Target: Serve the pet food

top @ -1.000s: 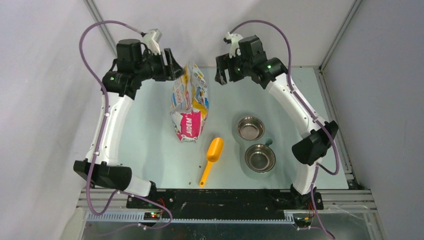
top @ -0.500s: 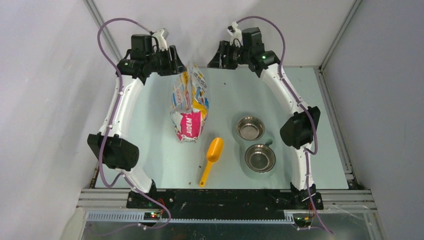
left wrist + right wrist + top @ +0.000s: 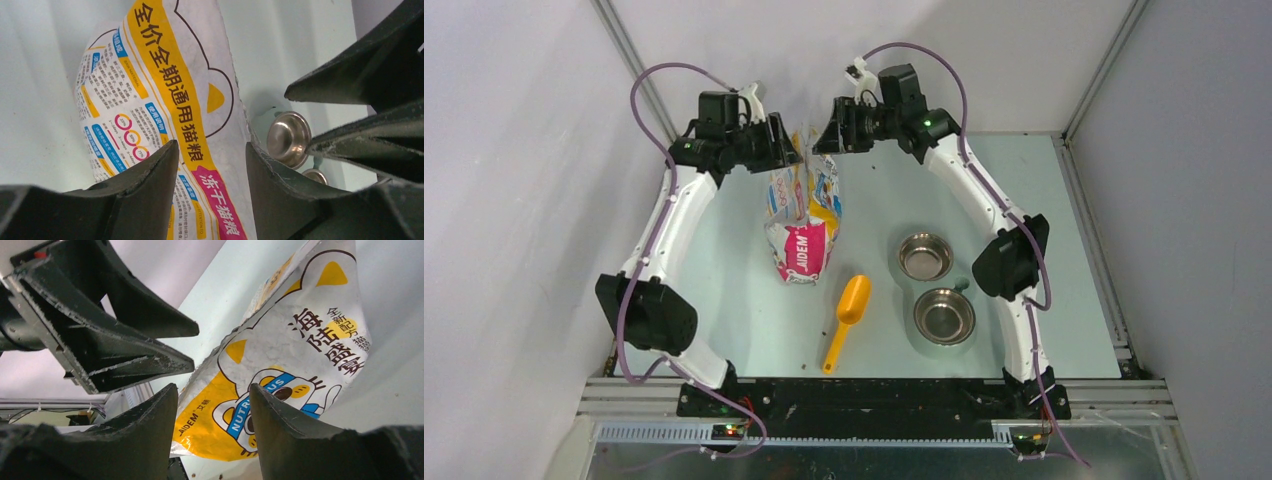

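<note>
Overhead, left end effector (image 3: 782, 148) and right end effector (image 3: 827, 135) flank the top of the printed bag (image 3: 804, 215) toward twelve o'clock, both part-open, gripping nothing visibly. Only the overhead view shows the yellow scoop (image 3: 849, 312); the pet food bag shows in all.

**Crowded at the bag, open at lower left**

The upright bag (image 3: 804, 215) stands between my left hand (image 3: 789, 152) and my right hand (image 3: 822, 142), upper centre. The scoop (image 3: 848, 318), upper bowl (image 3: 925, 256) and lower bowl (image 3: 944, 316) block the lower right. The tabletop (image 3: 714, 290) at lower left is free.

printed bag (image 3: 804, 215), yellow scoop (image 3: 849, 318), two steel bowls (image 3: 925, 256)
</note>
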`<action>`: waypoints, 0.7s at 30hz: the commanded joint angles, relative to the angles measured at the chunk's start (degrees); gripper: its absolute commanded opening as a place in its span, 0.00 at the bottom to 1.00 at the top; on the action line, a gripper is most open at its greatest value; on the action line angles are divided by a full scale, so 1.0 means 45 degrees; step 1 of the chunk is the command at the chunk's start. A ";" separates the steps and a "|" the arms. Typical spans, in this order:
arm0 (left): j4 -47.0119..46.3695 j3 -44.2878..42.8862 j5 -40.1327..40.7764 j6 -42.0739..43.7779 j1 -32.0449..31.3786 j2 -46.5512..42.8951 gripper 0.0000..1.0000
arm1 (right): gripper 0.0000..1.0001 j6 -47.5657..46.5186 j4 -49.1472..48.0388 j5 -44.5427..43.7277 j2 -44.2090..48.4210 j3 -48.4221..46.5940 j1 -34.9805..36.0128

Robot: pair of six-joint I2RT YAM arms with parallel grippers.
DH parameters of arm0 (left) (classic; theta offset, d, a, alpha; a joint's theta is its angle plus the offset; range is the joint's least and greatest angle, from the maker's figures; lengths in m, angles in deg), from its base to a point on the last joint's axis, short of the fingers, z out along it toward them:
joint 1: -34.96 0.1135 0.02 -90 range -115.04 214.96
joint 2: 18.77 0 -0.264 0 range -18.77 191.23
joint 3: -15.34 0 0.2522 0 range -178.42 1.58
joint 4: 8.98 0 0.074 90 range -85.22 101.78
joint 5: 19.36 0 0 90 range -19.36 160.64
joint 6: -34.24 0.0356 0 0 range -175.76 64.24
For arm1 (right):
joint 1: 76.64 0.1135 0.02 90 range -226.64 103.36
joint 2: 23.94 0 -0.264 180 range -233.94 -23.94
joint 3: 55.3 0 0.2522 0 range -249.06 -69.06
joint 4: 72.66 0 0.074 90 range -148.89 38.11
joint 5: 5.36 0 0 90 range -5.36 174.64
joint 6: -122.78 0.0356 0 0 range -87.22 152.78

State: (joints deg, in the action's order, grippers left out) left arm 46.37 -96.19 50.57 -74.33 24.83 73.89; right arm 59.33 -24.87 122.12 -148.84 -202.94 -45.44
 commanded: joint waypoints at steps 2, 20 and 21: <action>-0.0533 0.0628 0.0782 -0.0216 -0.0297 -0.1324 0.58 | 0.59 -0.0329 0.0153 -0.0095 -0.0337 -0.0983 0.0267; -0.0801 0.1503 0.0777 -0.0666 -0.0310 -0.1818 0.55 | 0.34 -0.0222 0.0068 -0.0685 -0.0695 -0.0788 0.0644; -0.0812 0.1469 0.0718 -0.0672 -0.0309 -0.1758 0.55 | 0.41 -0.0219 -0.0006 -0.0343 -0.0669 -0.0782 0.0596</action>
State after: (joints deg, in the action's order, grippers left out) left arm 44.88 -88.61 53.93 -76.10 23.71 67.58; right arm 57.87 -23.02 119.56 -151.81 -204.36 -41.86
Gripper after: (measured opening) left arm 0.552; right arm 0.335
